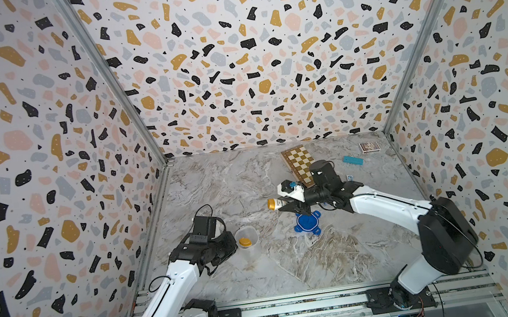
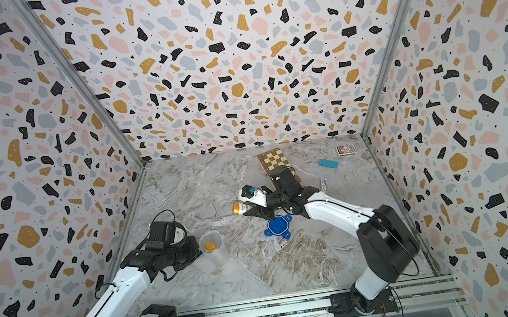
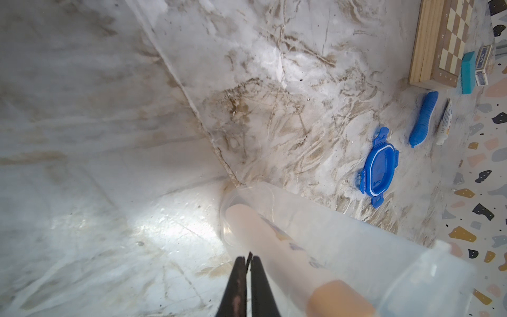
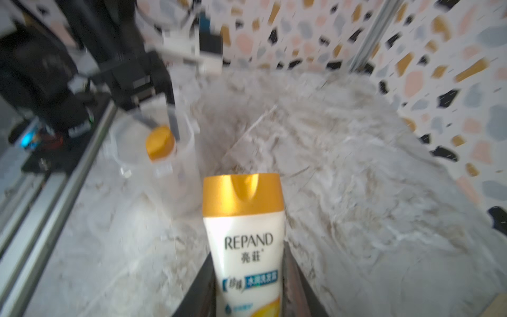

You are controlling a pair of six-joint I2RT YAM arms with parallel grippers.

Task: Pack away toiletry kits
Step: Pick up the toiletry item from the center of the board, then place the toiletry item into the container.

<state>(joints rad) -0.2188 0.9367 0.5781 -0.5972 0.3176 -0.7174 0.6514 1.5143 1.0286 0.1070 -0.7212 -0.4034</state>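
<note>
Clear plastic forms the tall tub (image 1: 252, 255) that stands toward the near left of the marble-patterned table (image 1: 209, 185). A small white bottle with a gold-orange cap (image 1: 245, 242) already leans inside it, cap up. The left gripper (image 3: 248, 267) sits at the tub's left rim with its fingers pressed together. I cannot tell whether a sliver of the tub's wall is pinched between them.

To the right and a little farther back, the right gripper (image 1: 289, 207) hangs above the table, clenched on the second white bottle with a gold-orange cap (image 1: 277, 203). This bottle lies level in the air, cap pointing left toward the tub and well apart from it. The right wrist view shows its body clamped between both fingers (image 4: 201, 285), with REPAND printed on the label.

Just nearer than this gripper, a blue plastic lid with four clip tabs (image 1: 307, 223) lies flat on the table. Farther right, the left wrist view shows a slim blue ribbed stick (image 3: 424, 120) and a tiny white tube (image 3: 444, 123) lying just beside each other on the table. In both top views the right arm covers the stick, and only the tube's end shows.

Along the far edge, a folded wooden chessboard (image 1: 296, 160) lies partly behind the right arm. To its right comes a teal rectangular block (image 1: 353, 160), then a small patterned card box (image 1: 369, 147) near the far right corner.
</note>
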